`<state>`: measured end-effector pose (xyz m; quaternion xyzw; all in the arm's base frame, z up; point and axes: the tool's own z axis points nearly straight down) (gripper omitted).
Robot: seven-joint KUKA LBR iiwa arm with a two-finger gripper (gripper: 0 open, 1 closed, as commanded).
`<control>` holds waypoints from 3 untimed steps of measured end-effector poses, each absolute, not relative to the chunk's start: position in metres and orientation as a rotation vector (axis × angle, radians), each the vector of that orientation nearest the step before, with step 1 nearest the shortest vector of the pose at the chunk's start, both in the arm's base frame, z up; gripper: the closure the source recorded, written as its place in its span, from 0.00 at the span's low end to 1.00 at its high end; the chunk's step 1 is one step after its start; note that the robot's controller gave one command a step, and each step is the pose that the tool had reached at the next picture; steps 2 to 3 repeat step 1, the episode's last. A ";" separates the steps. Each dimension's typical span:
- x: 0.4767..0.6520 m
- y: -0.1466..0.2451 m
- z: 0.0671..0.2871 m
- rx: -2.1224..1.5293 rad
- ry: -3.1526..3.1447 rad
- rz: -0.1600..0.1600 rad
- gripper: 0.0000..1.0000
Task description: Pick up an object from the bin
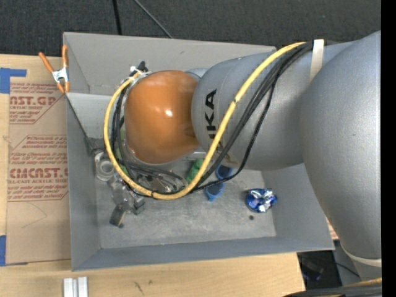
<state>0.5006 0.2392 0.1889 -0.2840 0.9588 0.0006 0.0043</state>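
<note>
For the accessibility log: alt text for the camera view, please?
A grey robot arm with an orange wrist cover reaches from the right into a grey metal bin, its gripper low at the bin's left side. A crumpled blue wrapper lies on the bin floor at lower right.

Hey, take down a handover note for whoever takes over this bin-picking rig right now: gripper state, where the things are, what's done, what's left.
Gripper: low over the left floor of the bin, below the orange wrist cover. Open or shut can't be told, and no thing is seen in its grasp.
Things: a crumpled blue-and-white wrapper lies free at right. A blue piece and a green piece peek out under the arm at centre. A pale ring-like bit lies at left, near the gripper.
Done: the arm is reached in.
Left: grasp one thing and lift it out.
</note>
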 end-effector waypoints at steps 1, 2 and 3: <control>0.512 0.233 0.257 -0.896 3.000 0.002 1.00; 0.512 0.233 0.257 -0.896 3.000 0.002 1.00; 0.512 0.233 0.257 -0.896 3.000 0.002 1.00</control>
